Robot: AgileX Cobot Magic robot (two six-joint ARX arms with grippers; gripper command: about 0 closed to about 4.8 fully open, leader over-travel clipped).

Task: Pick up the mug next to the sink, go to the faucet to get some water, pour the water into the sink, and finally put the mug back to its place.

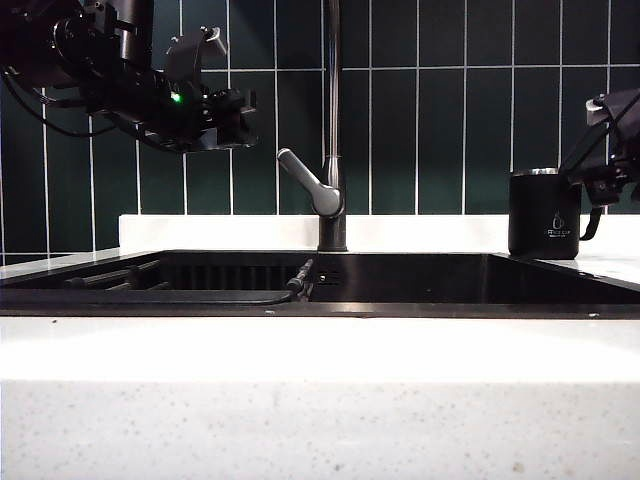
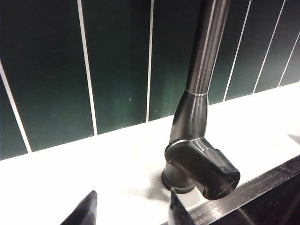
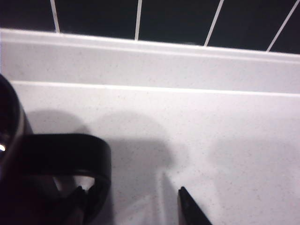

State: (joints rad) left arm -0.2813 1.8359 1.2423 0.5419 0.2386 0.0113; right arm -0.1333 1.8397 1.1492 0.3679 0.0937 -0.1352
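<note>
Right claw [image 3: 133, 206] at the far right of the exterior view, just beside the mug [image 1: 544, 214], jaws spread wide and empty; in its wrist view one fingertip sits next to the mug's black loop handle [image 3: 70, 154], whether touching it I cannot tell. Left claw [image 2: 131, 211] hangs high on the left, above the sink [image 1: 400, 280], jaws apart with nothing between them, pointed toward the faucet [image 1: 331, 120] and its grey lever [image 2: 204, 166]. Mug stands upright on the white table [image 1: 610, 262], right of the sink, against the dark tiled wall [image 1: 450, 100].
</note>
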